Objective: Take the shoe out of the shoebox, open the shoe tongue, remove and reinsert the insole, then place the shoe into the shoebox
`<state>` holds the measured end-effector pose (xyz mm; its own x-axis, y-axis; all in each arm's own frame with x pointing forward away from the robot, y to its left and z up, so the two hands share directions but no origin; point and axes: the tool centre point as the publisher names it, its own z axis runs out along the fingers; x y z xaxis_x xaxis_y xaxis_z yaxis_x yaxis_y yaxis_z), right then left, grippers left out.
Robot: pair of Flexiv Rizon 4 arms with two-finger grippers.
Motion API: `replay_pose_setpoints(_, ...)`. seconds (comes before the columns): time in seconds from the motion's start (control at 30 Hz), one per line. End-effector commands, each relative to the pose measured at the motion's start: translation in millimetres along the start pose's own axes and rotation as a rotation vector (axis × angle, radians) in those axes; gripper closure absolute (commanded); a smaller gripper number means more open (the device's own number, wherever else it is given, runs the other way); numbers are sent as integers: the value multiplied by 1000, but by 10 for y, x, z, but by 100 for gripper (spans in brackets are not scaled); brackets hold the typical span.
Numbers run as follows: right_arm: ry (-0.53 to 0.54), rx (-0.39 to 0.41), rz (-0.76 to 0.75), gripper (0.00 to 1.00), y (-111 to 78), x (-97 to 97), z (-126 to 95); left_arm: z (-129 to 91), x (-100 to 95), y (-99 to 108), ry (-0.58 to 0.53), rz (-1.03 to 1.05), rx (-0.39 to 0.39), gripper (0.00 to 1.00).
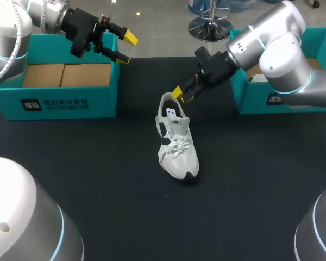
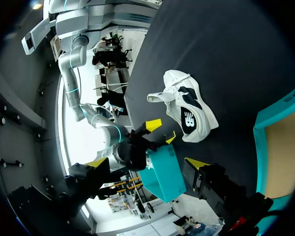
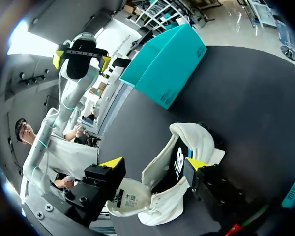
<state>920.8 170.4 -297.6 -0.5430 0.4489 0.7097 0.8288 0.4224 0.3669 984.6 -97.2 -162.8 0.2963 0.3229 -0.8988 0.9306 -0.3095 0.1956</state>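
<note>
Right fingers [image 3: 112, 163] hover wide open just above and to the right of the heel of the shoe [image 1: 176, 144], which lies in the middle of the surface [image 1: 250, 179], heel at 12 o'clock, toe at 6. Left fingers [image 1: 130, 37], also spread, hang over the shoebox [image 1: 54, 103] at 10 o'clock. Nothing pins the shoe, so tugging what looks like the insole [image 3: 127, 196] could drag or tip it.

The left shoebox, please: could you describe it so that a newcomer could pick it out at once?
On the black table, two teal boxes flank a white shoe. The left shoebox sits by my left gripper; unlike the right box, half hidden by my right arm, its bare brown floor is in plain view.
</note>
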Motion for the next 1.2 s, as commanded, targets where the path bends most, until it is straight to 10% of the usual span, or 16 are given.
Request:
replay_pose_setpoints(0.03, -78, -44, 34, 50, -53, 109, -39, -2, 2, 3, 1, 1, 2, 0)
replay_pose_setpoints(0.27, -154, -67, 102, 80, 10, 231, -67, -2, 2, 3, 1, 1, 2, 0)
replay_pose_setpoints(0.3, -184, -41, 111, 100, 18, 241, -76, -2, 2, 3, 1, 1, 2, 0)
replay_pose_setpoints(1.2, -379, 57, 188, 100, 108, 372, -106, -2, 2, 3, 1, 1, 2, 0)
